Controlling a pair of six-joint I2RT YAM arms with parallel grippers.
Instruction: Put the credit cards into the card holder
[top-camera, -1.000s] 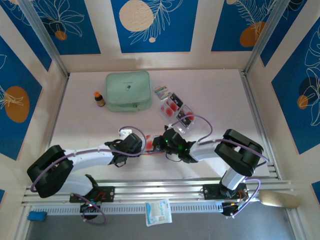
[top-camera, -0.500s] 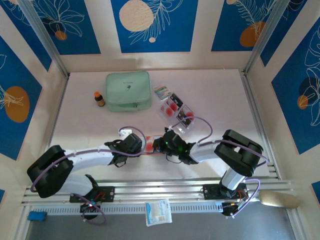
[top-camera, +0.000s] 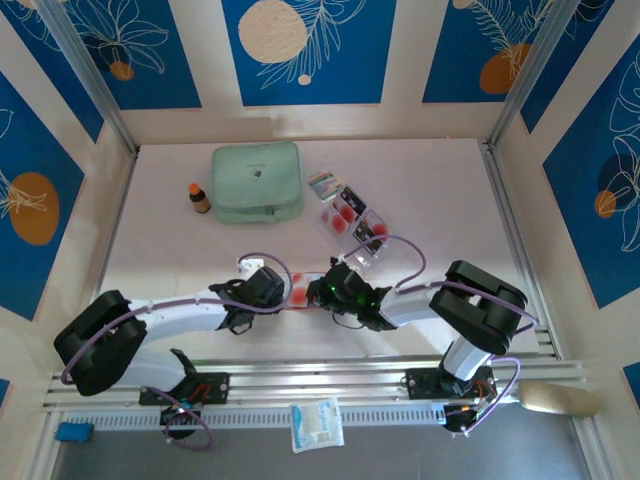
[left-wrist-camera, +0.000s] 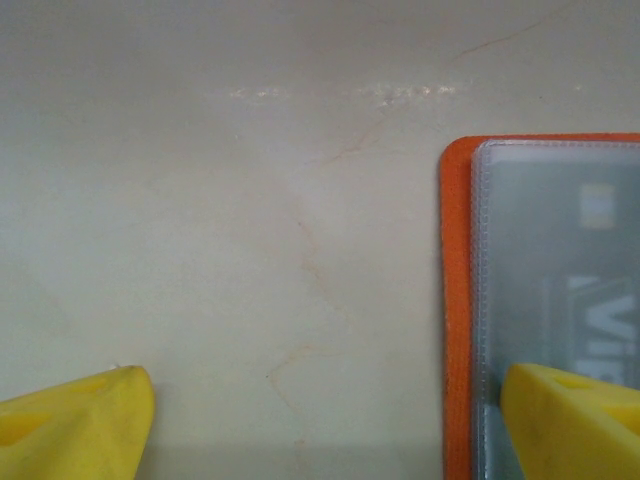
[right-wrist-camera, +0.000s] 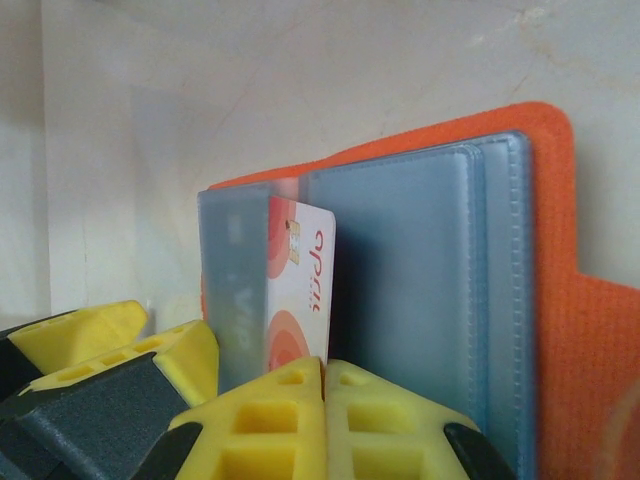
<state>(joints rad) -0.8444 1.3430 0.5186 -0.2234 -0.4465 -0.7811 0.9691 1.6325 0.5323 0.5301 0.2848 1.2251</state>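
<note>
Orange-red card holder (top-camera: 298, 293) lies open on the pale table (top-camera: 440, 190), near the front edge and between the two grippers. Left gripper (top-camera: 274, 290) sits low over the holder's left side. In its wrist view the left gripper (left-wrist-camera: 325, 420) has its jaws spread wide with nothing between them: one yellow fingertip (left-wrist-camera: 75, 420) is over bare table, the other over a greyish clear sleeve (left-wrist-camera: 560, 230) just inside the holder's orange edge (left-wrist-camera: 456, 300). Pale lettering shows through that sleeve. Right gripper (top-camera: 322, 290) meets the holder from the right. In its wrist view the right gripper (right-wrist-camera: 325, 385) is closed, pinching the lower edge of a credit card (right-wrist-camera: 300, 290), white with a red circle. The card stands on edge between two clear sleeves, partly covered by the left one. The holder's orange cover (right-wrist-camera: 570, 300) shows behind and to the right. More credit cards (top-camera: 345, 212) lie farther back, near a mint-green pouch (top-camera: 257, 182), a striped packet (top-camera: 323, 183) and a small bottle (top-camera: 200, 198).
</note>
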